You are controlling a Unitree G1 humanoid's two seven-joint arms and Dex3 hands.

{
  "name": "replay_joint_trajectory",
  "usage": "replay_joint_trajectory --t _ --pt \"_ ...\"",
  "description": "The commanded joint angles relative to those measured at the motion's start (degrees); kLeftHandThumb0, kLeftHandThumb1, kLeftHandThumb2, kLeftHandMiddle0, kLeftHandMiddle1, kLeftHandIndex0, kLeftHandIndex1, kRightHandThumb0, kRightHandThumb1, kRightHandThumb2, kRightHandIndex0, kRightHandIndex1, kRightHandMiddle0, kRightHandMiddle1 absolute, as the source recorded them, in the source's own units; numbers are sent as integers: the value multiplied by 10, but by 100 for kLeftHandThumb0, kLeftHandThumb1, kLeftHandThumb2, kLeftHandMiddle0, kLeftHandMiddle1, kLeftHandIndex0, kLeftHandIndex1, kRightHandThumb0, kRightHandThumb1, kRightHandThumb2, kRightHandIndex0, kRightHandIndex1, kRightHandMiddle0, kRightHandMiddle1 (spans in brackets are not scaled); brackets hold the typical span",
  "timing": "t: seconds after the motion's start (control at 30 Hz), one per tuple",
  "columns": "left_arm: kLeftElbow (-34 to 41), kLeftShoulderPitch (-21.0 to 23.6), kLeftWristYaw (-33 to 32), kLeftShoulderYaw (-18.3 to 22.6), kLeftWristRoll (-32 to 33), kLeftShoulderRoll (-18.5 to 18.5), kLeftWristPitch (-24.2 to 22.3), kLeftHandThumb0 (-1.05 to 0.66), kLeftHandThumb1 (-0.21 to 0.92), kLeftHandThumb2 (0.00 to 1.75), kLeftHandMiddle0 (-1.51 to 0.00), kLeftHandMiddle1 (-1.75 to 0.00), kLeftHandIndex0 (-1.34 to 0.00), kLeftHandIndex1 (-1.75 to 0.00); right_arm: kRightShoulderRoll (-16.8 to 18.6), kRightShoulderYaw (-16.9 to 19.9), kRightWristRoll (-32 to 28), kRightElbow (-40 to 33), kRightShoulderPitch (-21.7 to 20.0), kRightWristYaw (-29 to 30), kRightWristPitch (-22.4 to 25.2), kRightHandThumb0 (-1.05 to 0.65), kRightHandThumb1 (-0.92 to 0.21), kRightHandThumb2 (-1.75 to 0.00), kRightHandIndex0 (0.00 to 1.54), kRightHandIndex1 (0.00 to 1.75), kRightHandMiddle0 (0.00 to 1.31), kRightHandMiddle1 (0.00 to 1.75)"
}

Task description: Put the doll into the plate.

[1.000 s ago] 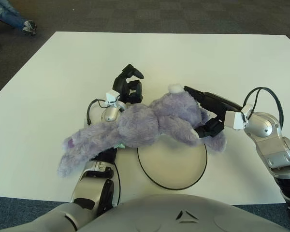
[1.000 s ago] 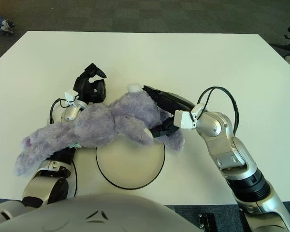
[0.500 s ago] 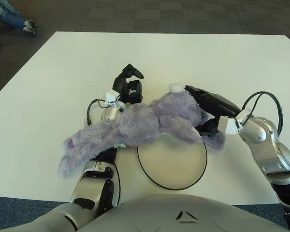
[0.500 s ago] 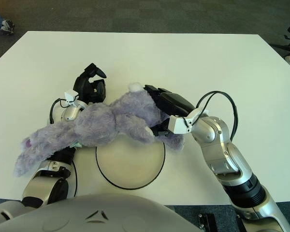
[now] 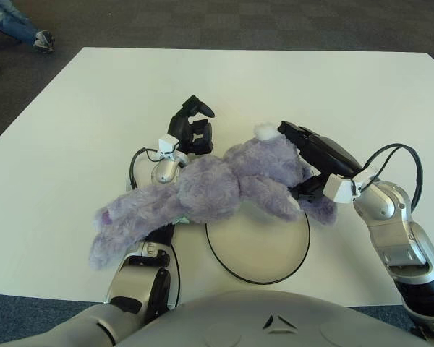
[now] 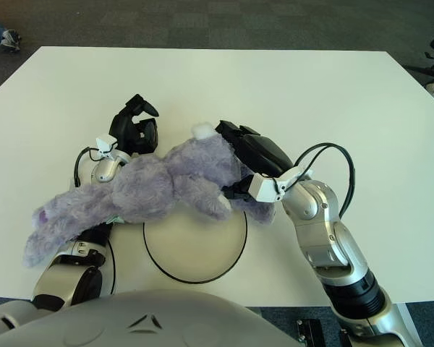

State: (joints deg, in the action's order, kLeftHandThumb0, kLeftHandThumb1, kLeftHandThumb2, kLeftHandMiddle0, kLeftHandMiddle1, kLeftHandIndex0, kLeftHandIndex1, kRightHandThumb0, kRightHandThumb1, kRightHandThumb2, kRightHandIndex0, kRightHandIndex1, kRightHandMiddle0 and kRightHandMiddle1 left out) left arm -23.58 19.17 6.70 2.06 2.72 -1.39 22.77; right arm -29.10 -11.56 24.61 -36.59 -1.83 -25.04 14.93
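Two hands carry the purple doll (image 5: 202,191), draped across the left hand (image 5: 190,130), whose raised fingers close on nothing. Its legs hang over the plate (image 5: 257,246), unreleased. The right hand (image 5: 315,155) is closing on its rear; lowering remains.

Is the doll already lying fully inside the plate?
No. The doll stretches across both hands, with most of its body left of and behind the plate, whose bare surface shows in front of it.
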Motion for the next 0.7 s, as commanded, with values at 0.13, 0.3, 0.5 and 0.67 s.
replay_joint_trajectory --t 0.13,0.3,0.5,0.67 --pt "2 -5 -4 0 0 2 -2 -44 44 116 -117 -175 -52 -175 19 17 -5 -28 -5 -7 41 -2 -34 -116 49 175 69 135" --pt "-3 -3 -1 2 2 4 1 -44 44 117 -118 -175 -52 -175 32 18 4 -50 -7 -9 86 0 -26 -133 58 173 58 161" --pt "-5 -3 -3 2 1 4 5 -44 43 117 -119 -175 -52 -175 43 17 21 -65 -7 -2 112 0 -21 -140 70 162 52 173" --pt "-6 -3 -3 1 0 4 5 -44 43 117 -118 -175 -52 -175 49 18 27 -75 -8 -2 129 0 -18 -146 73 169 48 174"
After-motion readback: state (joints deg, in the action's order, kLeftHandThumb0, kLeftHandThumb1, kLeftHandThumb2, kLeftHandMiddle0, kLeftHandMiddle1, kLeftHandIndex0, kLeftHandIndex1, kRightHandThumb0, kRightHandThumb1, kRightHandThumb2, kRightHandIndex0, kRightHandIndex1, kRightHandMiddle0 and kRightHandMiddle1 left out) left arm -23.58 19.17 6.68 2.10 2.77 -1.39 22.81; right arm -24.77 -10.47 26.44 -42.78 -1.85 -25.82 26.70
